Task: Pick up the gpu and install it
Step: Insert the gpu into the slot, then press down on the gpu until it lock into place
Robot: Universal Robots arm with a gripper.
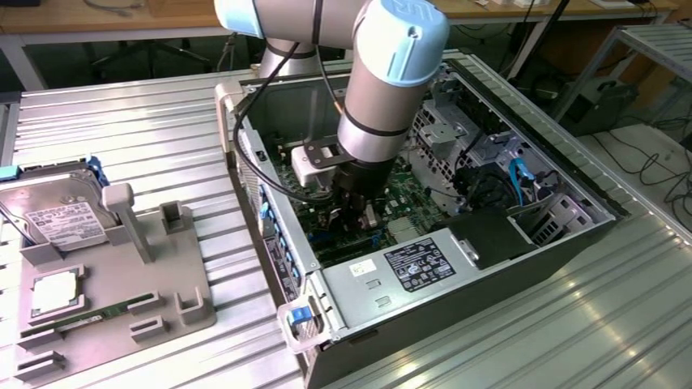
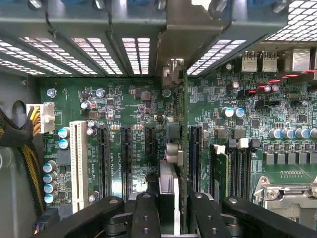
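Black gripper fingers filled the near edge of the wrist view, pinched partway shut on the gpu, which they held on edge. Card looked like a thin line from that angle, long axis running straight away from the gripper toward the case's back wall, with its metal bracket standing up against the vented slot covers. It sat over the motherboard between two black slots, so not much spare room on either side. White slot and a row of blue caps were further off, ram on the other side.

From the exterior view the arm reached straight down into the open case, gripper low over the board. Case walls boxed it in all round, psu just beside it at the near end. Way over on the exterior view's left, a grey tray still held the hard drive and a green memory stick, well apart from the case.
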